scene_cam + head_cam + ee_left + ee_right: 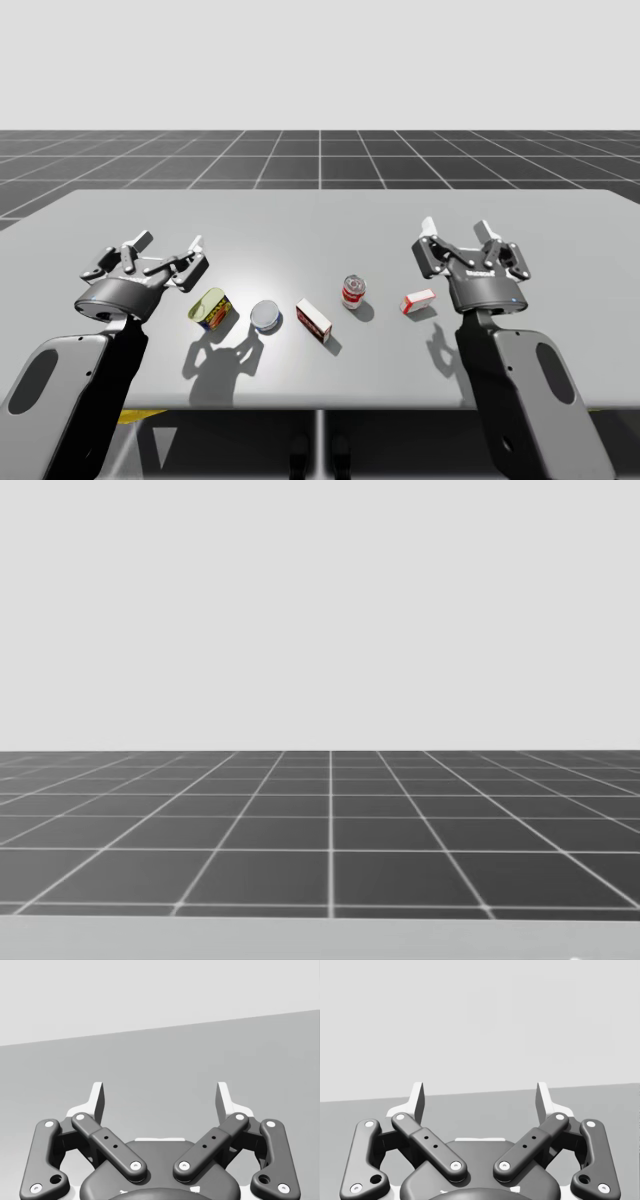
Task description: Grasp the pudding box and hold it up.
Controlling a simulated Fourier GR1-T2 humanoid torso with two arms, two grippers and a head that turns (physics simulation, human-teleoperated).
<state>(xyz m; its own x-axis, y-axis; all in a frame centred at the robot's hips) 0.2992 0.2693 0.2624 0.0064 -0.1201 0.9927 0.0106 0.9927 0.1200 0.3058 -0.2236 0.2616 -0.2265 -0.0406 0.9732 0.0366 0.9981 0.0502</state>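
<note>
Two small boxes lie on the grey table (330, 225). A longer red, white and brown box (313, 320) is near the front middle. A smaller red and white box (418, 301) lies to its right, just left of my right wrist. My left gripper (171, 241) hovers open over the table's left part, behind a green and yellow can. My right gripper (456, 227) hovers open behind the smaller box. In the left wrist view the gripper (160, 1097) is open over bare table. The right wrist view also has its gripper (480, 1097) open, holding nothing.
A green and yellow can (210, 307), a flat round tin (266, 316) and an upright red can (353, 291) stand in the row with the boxes. The head view looks over the table's far edge (300, 940) at the dark tiled floor (330, 830).
</note>
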